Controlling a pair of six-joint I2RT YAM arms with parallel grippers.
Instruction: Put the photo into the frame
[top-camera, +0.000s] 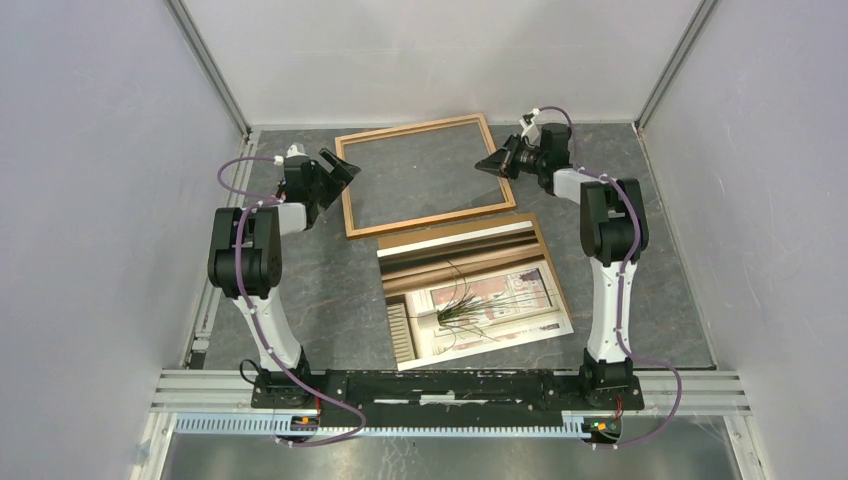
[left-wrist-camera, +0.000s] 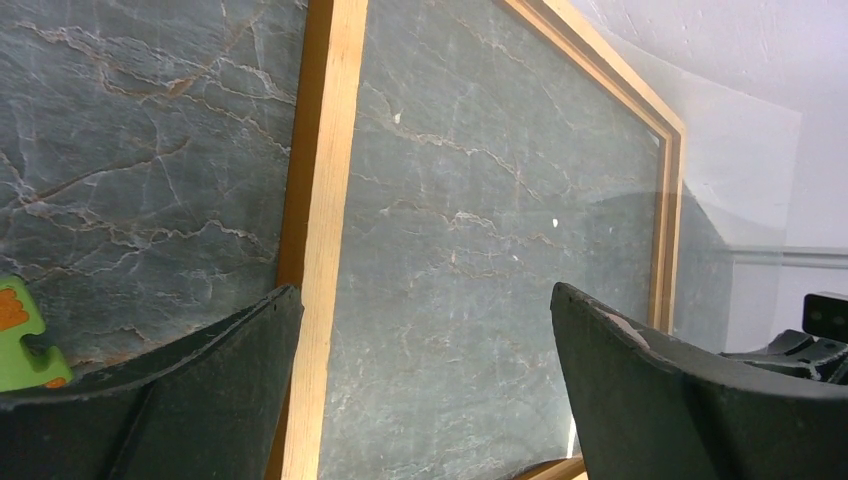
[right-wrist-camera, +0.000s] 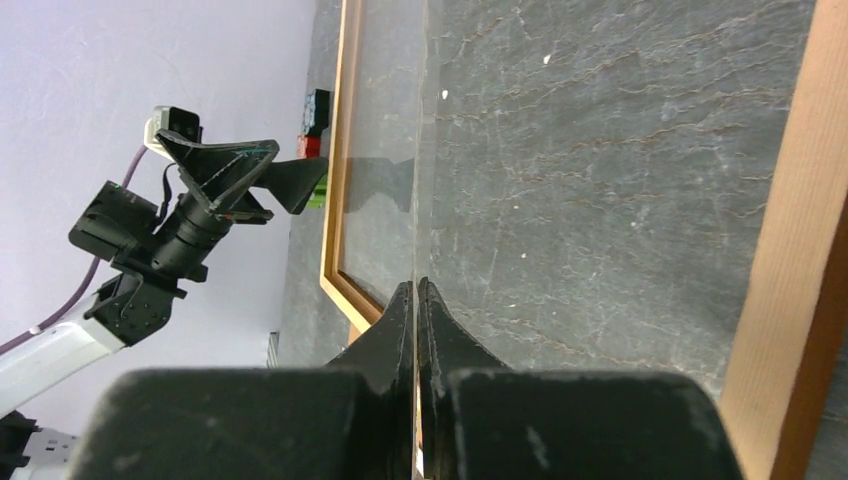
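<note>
I am hovering both claws at the far half of the desk (top-camera: 300, 300), one on each side of the frame (top-camera: 412, 127). The frame is lying flat at about 12 o'clock on the desk, its thin light-wood rails skewed slightly counter-clockwise, and the grey marbled surface is showing through its middle.

My left claw (top-camera: 343, 163) is sitting at the frame's 9 o'clock side with its fingers spread wide apart and gripping nothing. In the left wrist view, the frame's nearest rail (left-wrist-camera: 322, 230) is running up between the two fingers (left-wrist-camera: 200, 400), close to the left one. I cannot tell whether either finger is touching the wood.

My right claw (top-camera: 484, 164) is pointing at the frame's 3 o'clock side, fingers (right-wrist-camera: 400, 330) closed on the thin edge of a clear sheet. Its tips are hanging over the inside of the frame, and I cannot tell whether they are touching it.

The photo (top-camera: 475, 295) is lying picture side up at 6 o'clock from the frame, just beside its near rail, with neither claw on it.
</note>
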